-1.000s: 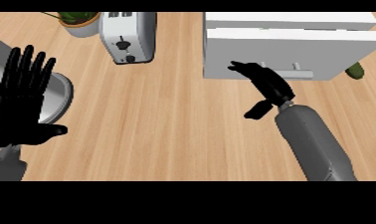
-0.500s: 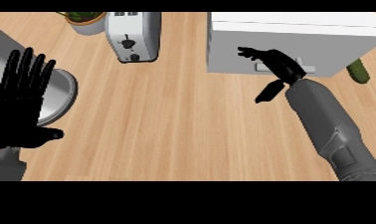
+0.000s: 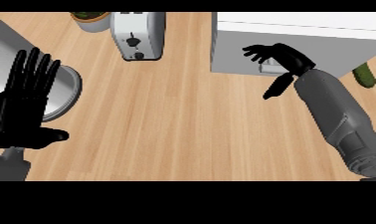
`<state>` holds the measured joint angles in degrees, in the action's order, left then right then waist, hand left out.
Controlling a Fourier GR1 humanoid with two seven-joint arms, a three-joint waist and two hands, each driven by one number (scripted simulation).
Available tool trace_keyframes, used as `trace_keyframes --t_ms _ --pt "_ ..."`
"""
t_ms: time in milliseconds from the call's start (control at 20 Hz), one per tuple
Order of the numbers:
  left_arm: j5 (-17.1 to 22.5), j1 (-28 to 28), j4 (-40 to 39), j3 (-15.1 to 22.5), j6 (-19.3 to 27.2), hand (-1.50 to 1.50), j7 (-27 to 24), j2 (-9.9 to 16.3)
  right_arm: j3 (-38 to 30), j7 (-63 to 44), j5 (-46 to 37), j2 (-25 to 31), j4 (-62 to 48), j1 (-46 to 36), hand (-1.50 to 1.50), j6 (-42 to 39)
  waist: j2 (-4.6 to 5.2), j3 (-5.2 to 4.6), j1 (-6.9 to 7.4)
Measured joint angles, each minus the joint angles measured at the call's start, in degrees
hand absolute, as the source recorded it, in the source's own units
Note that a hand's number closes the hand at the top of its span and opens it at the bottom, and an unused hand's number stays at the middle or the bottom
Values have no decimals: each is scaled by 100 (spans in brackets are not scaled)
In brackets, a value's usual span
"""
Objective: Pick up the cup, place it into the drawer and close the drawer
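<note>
The white drawer unit [image 3: 301,25] stands at the upper right, and its grey-white front [image 3: 234,51] looks flush with the body. My right hand [image 3: 288,58] is at that front, fingers relaxed and spread against it by the small handle [image 3: 267,67], thumb hanging down. No cup shows anywhere in the head view, and the inside of the drawer is hidden. My left hand [image 3: 28,103] rests open at the left edge, fingers up, holding nothing.
A silver toaster [image 3: 138,34] lies at the top centre, with a potted plant [image 3: 91,19] to its left. A round metal bowl [image 3: 64,91] sits partly under my left hand. A green object [image 3: 363,74] peeks in at the right edge.
My right hand has moved up and to the right against the drawer front, and the drawer has slid further in. The left hand has stayed still.
</note>
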<state>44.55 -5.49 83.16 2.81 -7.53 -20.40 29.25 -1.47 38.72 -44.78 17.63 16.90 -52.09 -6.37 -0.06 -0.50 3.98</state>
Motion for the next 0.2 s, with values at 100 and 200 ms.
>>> trace_keyframes --t_ms 100,200 --pt "-10 -28 16 -12 -8 -150 5 4 -28 53 5 18 -92 -32 -150 -26 -6 -4 20" --pt "-31 -56 -40 -20 -19 -150 -3 -10 -39 130 -7 21 -162 -52 -150 1 -8 -12 21"
